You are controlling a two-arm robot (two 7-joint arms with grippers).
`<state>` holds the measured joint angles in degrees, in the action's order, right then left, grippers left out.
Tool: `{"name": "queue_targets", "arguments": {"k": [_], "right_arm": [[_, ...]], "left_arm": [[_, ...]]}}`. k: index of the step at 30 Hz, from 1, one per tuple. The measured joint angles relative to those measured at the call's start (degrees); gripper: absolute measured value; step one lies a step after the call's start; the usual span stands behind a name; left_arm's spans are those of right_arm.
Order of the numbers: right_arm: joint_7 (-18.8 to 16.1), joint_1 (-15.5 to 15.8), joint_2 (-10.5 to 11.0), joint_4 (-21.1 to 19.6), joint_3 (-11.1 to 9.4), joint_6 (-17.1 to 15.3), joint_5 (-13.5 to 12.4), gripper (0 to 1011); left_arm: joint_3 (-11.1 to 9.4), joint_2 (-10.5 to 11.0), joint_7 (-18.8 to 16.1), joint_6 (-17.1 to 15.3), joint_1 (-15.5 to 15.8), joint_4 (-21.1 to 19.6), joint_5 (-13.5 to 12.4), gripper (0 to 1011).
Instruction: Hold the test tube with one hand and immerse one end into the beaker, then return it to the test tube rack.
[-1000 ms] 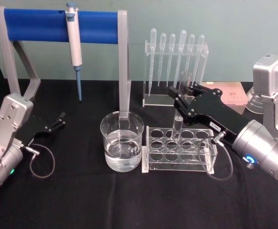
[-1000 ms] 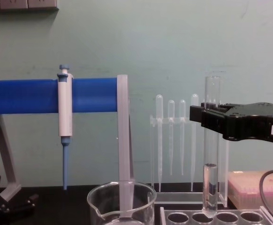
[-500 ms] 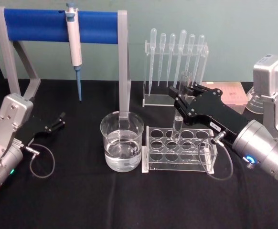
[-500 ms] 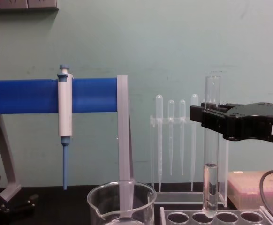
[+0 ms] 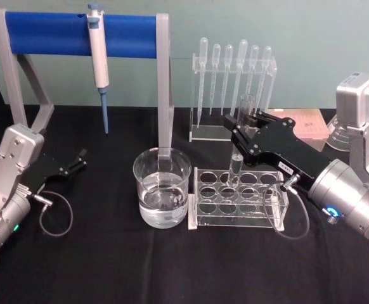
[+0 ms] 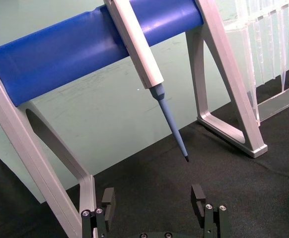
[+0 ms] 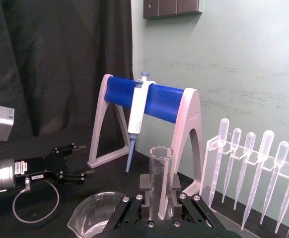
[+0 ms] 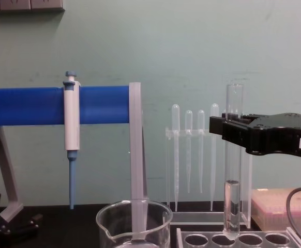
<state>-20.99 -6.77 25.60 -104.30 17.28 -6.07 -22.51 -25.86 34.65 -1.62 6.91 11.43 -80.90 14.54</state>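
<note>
My right gripper (image 5: 240,131) is shut on the test tube (image 5: 236,166) and holds it upright by its upper half. The tube (image 8: 234,165) has a little clear liquid in its round end, which sits at the mouth of a back-row hole of the clear rack (image 5: 279,197). In the right wrist view the tube's open rim (image 7: 162,161) rises between the closed fingers (image 7: 143,184). The beaker (image 5: 161,187), part full of water, stands on the black table just left of the rack. Far to the left, my left gripper (image 5: 80,158) rests open and empty above the table.
A grey frame with a blue bar (image 5: 45,28) holds a white-and-blue pipettor (image 5: 97,57) behind the beaker. Behind the rack is a clear stand of several plastic pipettes (image 5: 232,82). A pink box (image 5: 311,123) lies at the back right.
</note>
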Motion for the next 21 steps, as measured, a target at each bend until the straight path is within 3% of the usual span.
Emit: {"name": "queue_targets", "arguments": {"k": [21], "right_arm": [[0.0,0.0,0.0,0.0,0.0,0.0,0.0,227]], "left_arm": [[0.0,0.0,0.0,0.0,0.0,0.0,0.0,1000]]}}
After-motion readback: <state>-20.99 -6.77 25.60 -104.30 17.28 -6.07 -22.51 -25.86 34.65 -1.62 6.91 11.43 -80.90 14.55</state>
